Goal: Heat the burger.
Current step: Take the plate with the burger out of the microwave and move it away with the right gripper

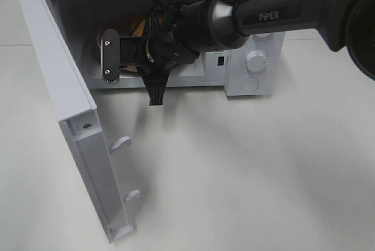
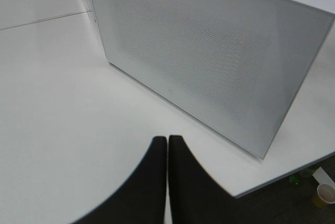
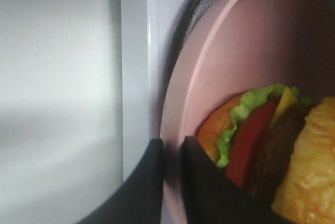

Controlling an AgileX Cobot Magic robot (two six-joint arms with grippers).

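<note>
Right gripper (image 3: 171, 182) pinches plate (image 3: 235, 72) rim (burger (image 3: 267, 150) aboard).

The right arm (image 1: 275, 10) is dark grey with white "PiPER" lettering, a silvery collar and looped black cables. A metal plate (image 1: 108, 58) carries screws. Both grippers' fingers (image 2: 157, 182) are matte black, curved.

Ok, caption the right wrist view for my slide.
Right gripper pinching the pink plate's rim, burger aboard, inside the microwave.

White table (image 1: 246, 175) under white microwave (image 1: 252, 63)
</note>
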